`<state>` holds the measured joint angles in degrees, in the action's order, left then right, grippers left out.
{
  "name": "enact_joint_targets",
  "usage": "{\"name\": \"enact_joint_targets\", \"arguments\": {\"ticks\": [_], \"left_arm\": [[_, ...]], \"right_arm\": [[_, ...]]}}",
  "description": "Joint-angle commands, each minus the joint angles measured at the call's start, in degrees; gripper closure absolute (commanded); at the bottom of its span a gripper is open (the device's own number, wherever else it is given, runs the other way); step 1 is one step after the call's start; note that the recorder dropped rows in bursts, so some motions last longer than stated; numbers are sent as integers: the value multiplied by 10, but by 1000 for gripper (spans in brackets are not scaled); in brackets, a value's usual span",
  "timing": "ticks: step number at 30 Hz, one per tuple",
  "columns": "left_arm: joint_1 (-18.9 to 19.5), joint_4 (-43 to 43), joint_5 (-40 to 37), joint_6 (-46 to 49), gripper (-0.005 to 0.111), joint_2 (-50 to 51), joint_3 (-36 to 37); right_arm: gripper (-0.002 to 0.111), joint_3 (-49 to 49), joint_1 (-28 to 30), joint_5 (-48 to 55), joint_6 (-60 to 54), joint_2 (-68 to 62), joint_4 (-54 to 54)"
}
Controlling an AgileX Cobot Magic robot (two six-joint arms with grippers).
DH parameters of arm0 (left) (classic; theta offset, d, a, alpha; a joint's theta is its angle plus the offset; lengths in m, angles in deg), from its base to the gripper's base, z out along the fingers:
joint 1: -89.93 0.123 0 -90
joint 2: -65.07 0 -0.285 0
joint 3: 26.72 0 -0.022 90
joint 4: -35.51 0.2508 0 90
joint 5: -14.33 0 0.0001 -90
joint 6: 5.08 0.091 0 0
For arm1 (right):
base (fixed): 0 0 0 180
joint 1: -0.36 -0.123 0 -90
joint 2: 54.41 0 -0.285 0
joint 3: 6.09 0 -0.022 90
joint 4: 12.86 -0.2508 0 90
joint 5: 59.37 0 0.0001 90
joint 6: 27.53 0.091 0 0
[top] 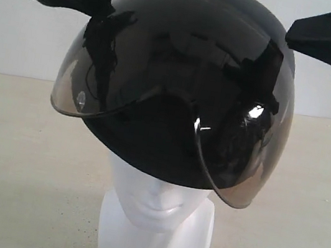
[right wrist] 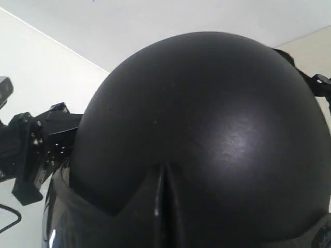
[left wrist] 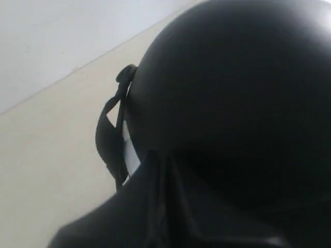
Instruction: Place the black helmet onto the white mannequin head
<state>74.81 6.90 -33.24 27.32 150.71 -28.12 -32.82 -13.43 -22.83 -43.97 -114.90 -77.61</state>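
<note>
The black helmet (top: 168, 143) sits over the top of the white mannequin head (top: 156, 201), and its smoky visor (top: 176, 94) is raised and tilted. Only the head's mouth, chin and blocky neck show below the rim. My left gripper (top: 105, 7) presses its shut tips against the helmet's left side. My right gripper (top: 291, 34) does the same on the right side. In the left wrist view the shut gripper (left wrist: 160, 157) touches the shell (left wrist: 238, 93), and a chin strap (left wrist: 111, 139) hangs beside it. In the right wrist view the shut gripper (right wrist: 161, 173) rests on the dome (right wrist: 207, 103).
The head stands on a beige table (top: 7, 168) in front of a white wall (top: 15, 37). The left arm's black wrist (right wrist: 36, 144) shows beyond the helmet in the right wrist view.
</note>
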Motion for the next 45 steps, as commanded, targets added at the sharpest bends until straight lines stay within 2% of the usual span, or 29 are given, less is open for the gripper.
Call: {"name": "enact_joint_targets", "arguments": {"ticks": [1, 7, 22, 40, 45], "left_arm": [[2, 1, -24, 9, 102, 14, -2], [2, 37, -36, 6, 102, 14, -2], [2, 40, -43, -2, 102, 15, 60], [2, 46, -46, -6, 102, 15, 72], [2, 113, -38, -21, 102, 2, 76]], "right_arm": [[108, 2, -2, 25, -10, 0, -4], [108, 2, -2, 48, -10, 0, 8], [108, 2, -2, 103, -6, 0, 8], [108, 2, -2, 149, 7, 0, 38], [108, 2, -2, 143, 5, 0, 39]]}}
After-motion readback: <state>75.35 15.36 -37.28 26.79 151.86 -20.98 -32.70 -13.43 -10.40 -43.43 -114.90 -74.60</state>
